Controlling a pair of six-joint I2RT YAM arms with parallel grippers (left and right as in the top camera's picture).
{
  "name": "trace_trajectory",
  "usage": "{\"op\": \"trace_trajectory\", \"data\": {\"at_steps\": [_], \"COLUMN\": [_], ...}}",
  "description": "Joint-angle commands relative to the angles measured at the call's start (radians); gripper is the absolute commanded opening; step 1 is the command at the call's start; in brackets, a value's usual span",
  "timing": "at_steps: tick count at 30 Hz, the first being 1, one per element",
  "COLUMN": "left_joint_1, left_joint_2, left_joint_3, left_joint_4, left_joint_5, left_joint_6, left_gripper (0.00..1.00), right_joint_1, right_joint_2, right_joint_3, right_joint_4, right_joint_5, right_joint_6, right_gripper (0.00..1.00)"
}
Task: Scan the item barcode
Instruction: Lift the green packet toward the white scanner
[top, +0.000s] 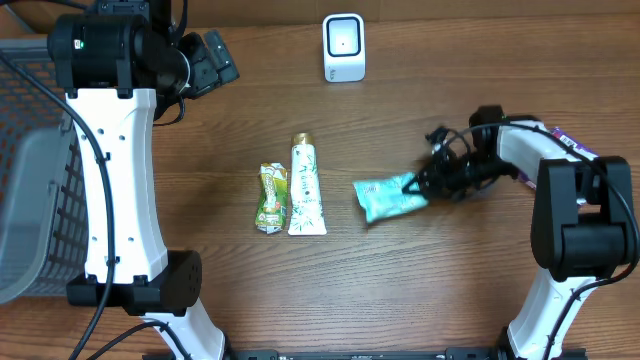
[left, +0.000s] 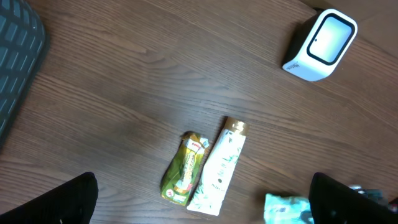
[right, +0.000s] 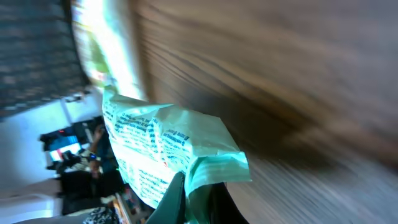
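Right gripper (top: 416, 183) pinched tight on end of teal packet (top: 386, 198); rest of packet stuck out left of fingertips. Judged light, floppy, slick film that will sag, so grip by crimped seam. Left gripper (top: 213, 60) wide open, empty. Scanner (top: 343, 47) ahead-left of right gripper.

Left of the right hand (top: 413, 185), a white plastic tube with a gold cap (top: 306, 186) lies flat on the brown wooden worktop (top: 400, 290). A crinkled green-yellow foil pouch (top: 271, 198) sits right beside it, on the far side from the hand. A grey mesh basket (top: 30, 200) is way further left.
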Motion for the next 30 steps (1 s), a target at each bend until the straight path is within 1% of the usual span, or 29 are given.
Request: {"op": "trace_trajectory", "data": {"at_steps": [1,5,9,15,18,25,27,29,30], "left_joint_1": [-0.009,-0.009,-0.009,-0.009,-0.009,-0.009,-0.009,-0.009,-0.009], "left_joint_2": [0.002,0.002,0.002,0.002,0.002,0.002,0.002,0.002,0.002], "left_joint_3": [-0.004,-0.005,-0.004,-0.005,-0.004,-0.004,-0.004,-0.004,-0.004], "left_joint_4": [0.001,0.001,0.001,0.001,0.001,0.001,0.001,0.001,0.001], "left_joint_5": [0.004,0.004,0.004,0.004,0.004,0.004,0.004,0.004,0.004], "left_joint_6": [0.011,0.011,0.011,0.011,0.011,0.011,0.011,0.011,0.011], "left_gripper": [1.00,0.99,1.00,1.00,1.00,0.99,1.00,0.99,1.00], "right_joint_1": [0.011,0.011,0.011,0.047,0.063,0.067,0.074,0.090,0.119], "right_joint_2": [-0.114,-0.238,-0.387,-0.590,-0.672,-0.765,-0.769,-0.766,-0.761], "right_joint_3": [0.087,0.143,0.175,0.175,0.175,0.175,0.175,0.175,0.181], "right_joint_4": [0.003,0.040,0.085,0.133,0.164,0.214,0.230,0.257,0.274], "right_joint_5": [-0.131,-0.074,0.040,0.156,0.166,0.175,0.232,0.280,0.357], "right_joint_6": [0.061,0.186,0.330,0.472,0.544,0.640,0.696,0.718,0.727], "right_gripper": [0.04,0.04,0.04,0.04,0.04,0.04,0.04,0.04,0.04]}}
